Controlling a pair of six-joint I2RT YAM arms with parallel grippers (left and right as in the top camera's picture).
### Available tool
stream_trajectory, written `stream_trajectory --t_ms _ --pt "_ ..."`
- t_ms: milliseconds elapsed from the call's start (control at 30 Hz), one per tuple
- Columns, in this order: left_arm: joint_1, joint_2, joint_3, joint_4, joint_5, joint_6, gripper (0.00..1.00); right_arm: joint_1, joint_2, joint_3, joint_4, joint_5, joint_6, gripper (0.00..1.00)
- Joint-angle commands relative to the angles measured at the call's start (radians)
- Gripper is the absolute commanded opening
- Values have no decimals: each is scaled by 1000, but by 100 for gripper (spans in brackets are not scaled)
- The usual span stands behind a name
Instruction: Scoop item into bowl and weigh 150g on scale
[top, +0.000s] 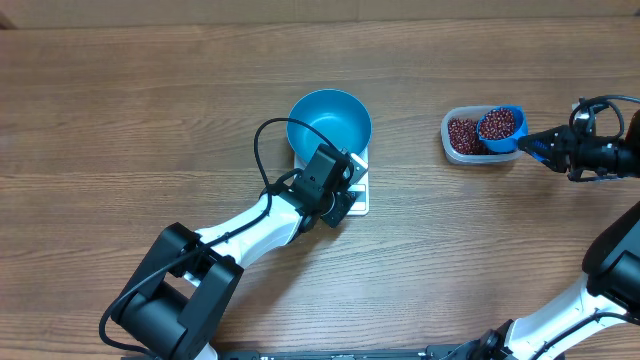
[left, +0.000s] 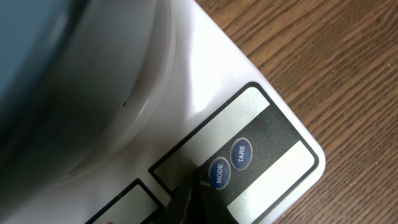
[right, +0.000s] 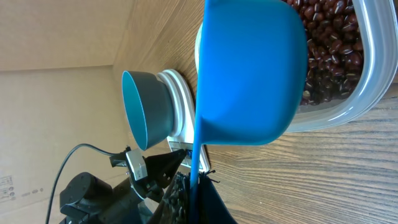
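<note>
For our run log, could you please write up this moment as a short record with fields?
scale: white kitchen scale on the wooden table, partly under the bowl
bowl: blue bowl sits on the scale, empty inside
left gripper: left gripper shut, tip at the MODE button
scoop: blue scoop over the tub, filled with beans
right gripper: right gripper shut on the scoop's handle
beans: red-brown beans in the clear plastic tub
</note>
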Motion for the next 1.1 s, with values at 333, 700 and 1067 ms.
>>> stream_trajectory --t_ms 333,700,1067 --pt "-6 21 -13 -4 -20 -10 4 2 4 -4 5 -25 -19 4" --pt "-7 41 -13 0 -21 -9 4 2 4 -4 5 -24 -19 4" --pt "-7 51 -13 3 -21 -9 4 2 4 -4 2 -24 -19 4"
